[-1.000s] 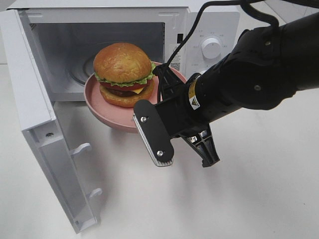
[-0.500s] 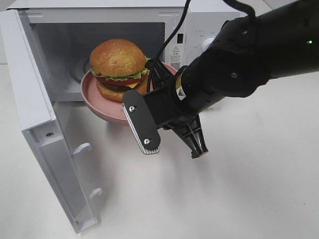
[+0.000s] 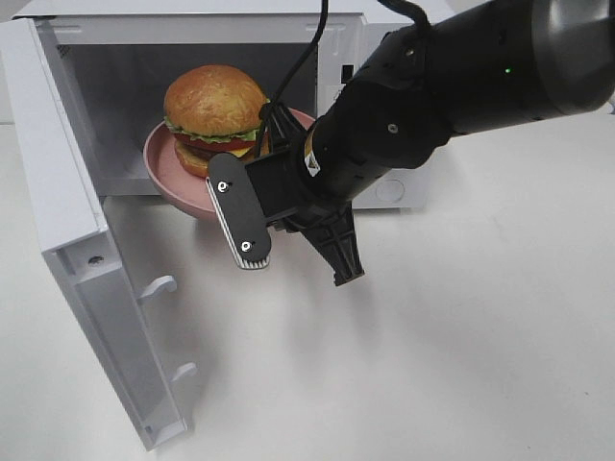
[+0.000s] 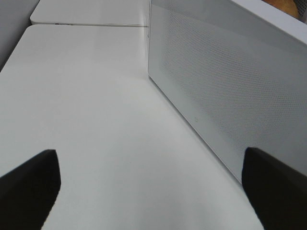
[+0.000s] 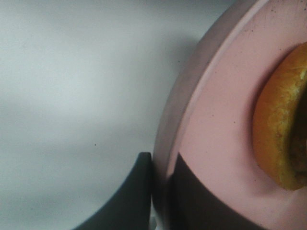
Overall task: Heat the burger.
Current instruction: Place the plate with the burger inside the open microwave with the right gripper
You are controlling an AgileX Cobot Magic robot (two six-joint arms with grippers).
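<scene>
I have the right fingers pinched tight on the rim of the pink plate: one finger sits outside the rim and the other inside it, with the edge caught between them. The burger sits upright on that plate. In the right wrist view its bottom bun lies close to the grip but does not touch the fingers.

From the high camera, plate and burger are at the mouth of the microwave. The far side of the plate is inside the cavity and the near rim overhangs the front sill. I cannot tell whether the plate's base touches the cavity floor. My grip is on the rim nearest the microwave's control panel, which the right arm mostly hides.

The microwave's door stands swung fully open on the side away from that panel.

The left fingers are spread wide with nothing between them. They hang high over the white desk, beside the meshed face of the microwave's open door.
</scene>
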